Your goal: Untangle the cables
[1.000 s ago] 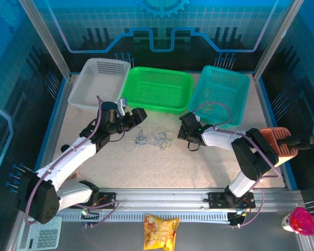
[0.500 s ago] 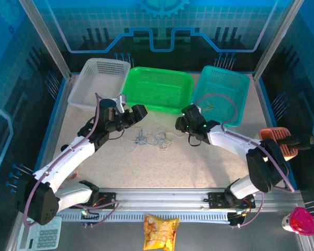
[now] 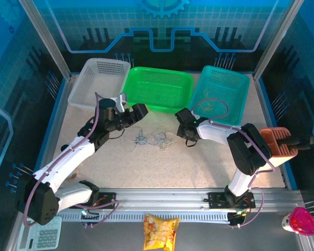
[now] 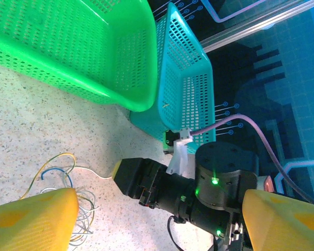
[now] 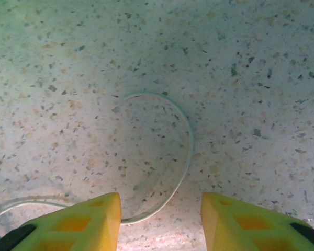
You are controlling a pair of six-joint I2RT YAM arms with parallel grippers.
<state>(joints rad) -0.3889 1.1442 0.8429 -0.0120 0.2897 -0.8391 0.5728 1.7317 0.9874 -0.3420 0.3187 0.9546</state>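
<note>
Bright, even overhead light leaves soft shadows on the speckled table [image 3: 162, 167], the green basket [image 4: 68, 47] glows oversaturated in the left wrist view, and close foreground edges blur slightly.

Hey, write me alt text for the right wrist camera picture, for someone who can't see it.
A thin pale wire lies in a loose hook-shaped curve on a speckled table. The right tool is at the bottom edge, its two yellow fingers apart, with the wire's lower end lying between them.
</note>
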